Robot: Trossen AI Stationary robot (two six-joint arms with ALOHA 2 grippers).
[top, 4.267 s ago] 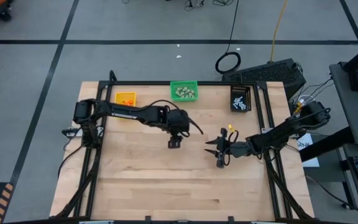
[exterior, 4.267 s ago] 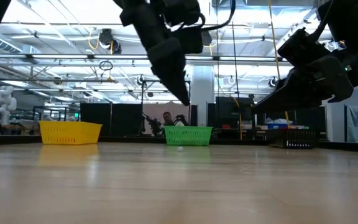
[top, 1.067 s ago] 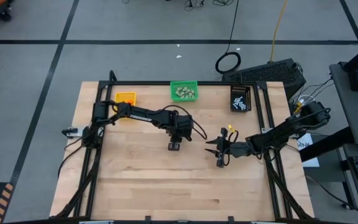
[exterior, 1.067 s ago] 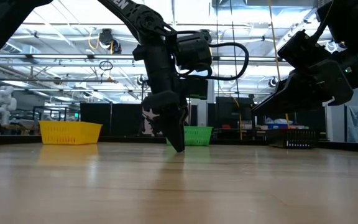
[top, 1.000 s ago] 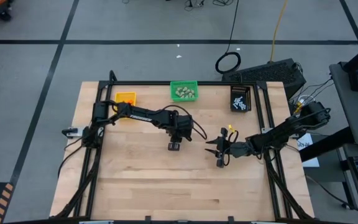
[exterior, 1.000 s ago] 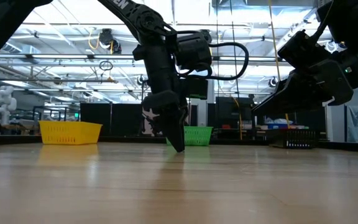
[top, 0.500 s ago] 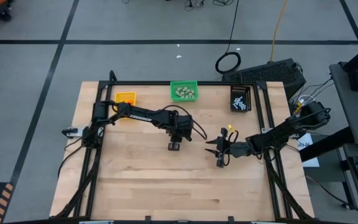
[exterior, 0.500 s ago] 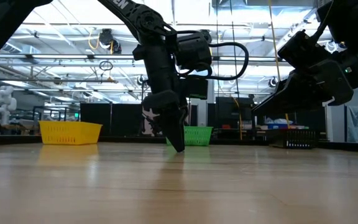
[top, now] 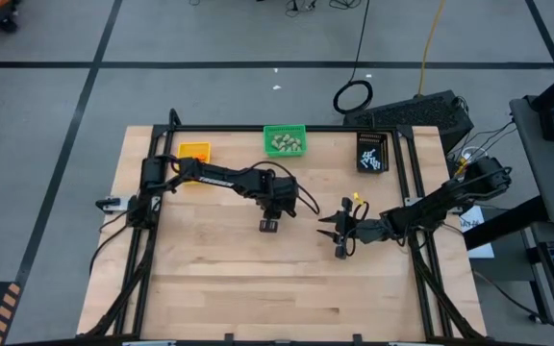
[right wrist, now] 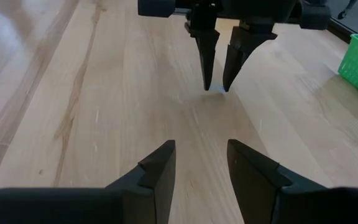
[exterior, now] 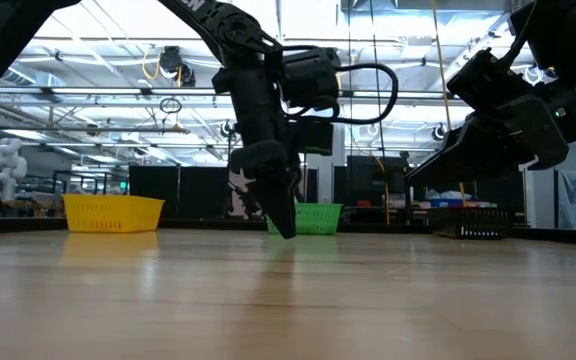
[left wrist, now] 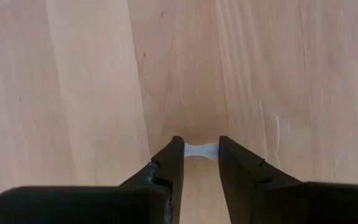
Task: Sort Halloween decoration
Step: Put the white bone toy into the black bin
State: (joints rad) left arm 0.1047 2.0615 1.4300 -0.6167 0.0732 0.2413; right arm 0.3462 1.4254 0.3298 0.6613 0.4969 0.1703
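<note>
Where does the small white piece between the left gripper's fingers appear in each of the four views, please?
High view: hidden under the left gripper at mid-table.
Low view: not discernible at the fingertips near the wood, in front of the green bin.
Left wrist view: white piece between the two fingertips.
Right wrist view: a faint pale speck between the far gripper's tips.
Shared landmark: the left gripper's fingertips.

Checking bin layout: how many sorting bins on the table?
3, along the far edge: yellow bin on the left, green bin in the middle, black bin on the right. None looks hidden.
</note>
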